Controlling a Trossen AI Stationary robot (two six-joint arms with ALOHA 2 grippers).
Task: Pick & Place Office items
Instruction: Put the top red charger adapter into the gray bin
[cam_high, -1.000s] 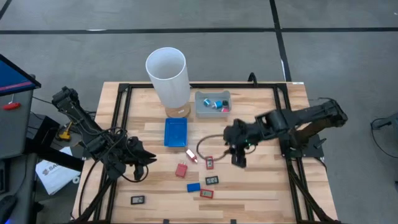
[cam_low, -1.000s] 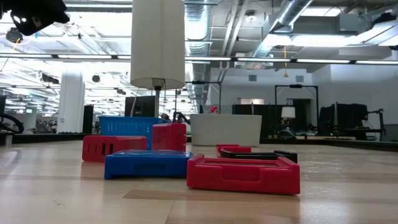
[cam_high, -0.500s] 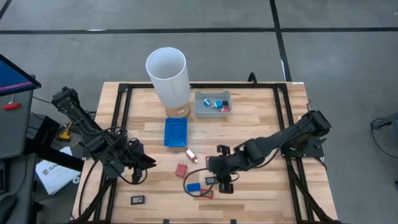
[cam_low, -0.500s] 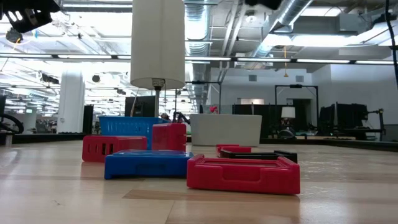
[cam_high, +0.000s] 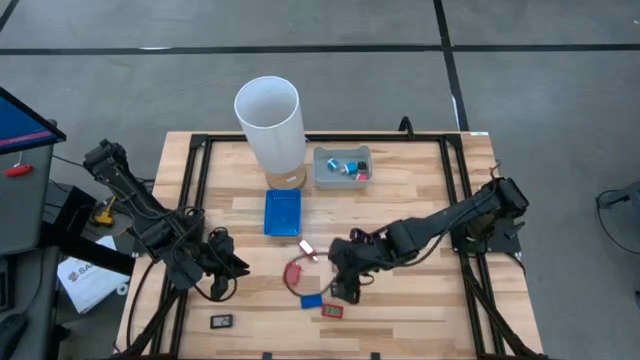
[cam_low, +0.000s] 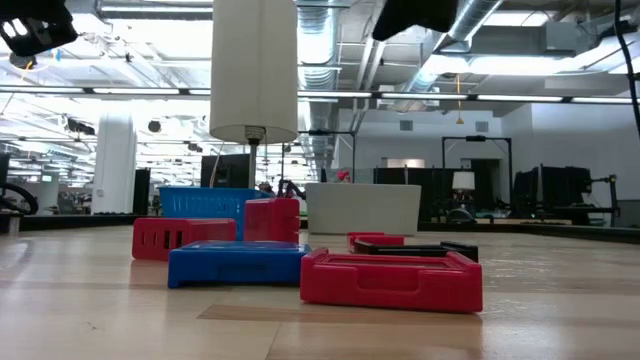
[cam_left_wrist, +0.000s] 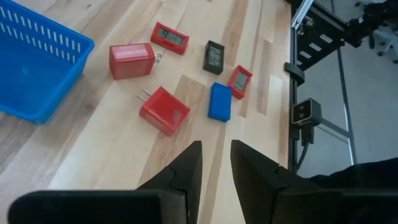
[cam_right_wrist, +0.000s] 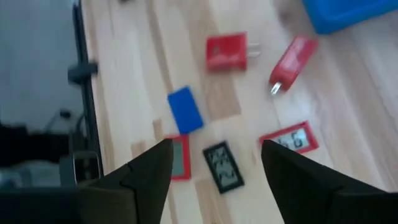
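The office items lie scattered on the wooden table: a red plug (cam_right_wrist: 227, 51), a red stick (cam_right_wrist: 292, 59), a blue block (cam_right_wrist: 185, 110), a black display piece (cam_right_wrist: 222, 167) and red display pieces (cam_right_wrist: 291, 138). My right gripper (cam_right_wrist: 214, 149) hovers open above this cluster, its fingers on either side of the black piece and touching nothing; it shows over the cluster (cam_high: 342, 287) in the high view. My left gripper (cam_high: 232, 272) waits above the table's left part. Its fingers (cam_left_wrist: 214, 149) stand a narrow gap apart with nothing between them.
A flat blue tray (cam_high: 282, 212) lies beyond the cluster, and a tall white cylinder (cam_high: 268, 120) stands behind it. A grey bin (cam_high: 342, 165) with a few small pieces sits at the far side. One black piece (cam_high: 221, 322) lies alone near the front left.
My right gripper has swung from the table's right middle toward the near edge and the left, and has come down over the cluster of small items. The items lie where they were.
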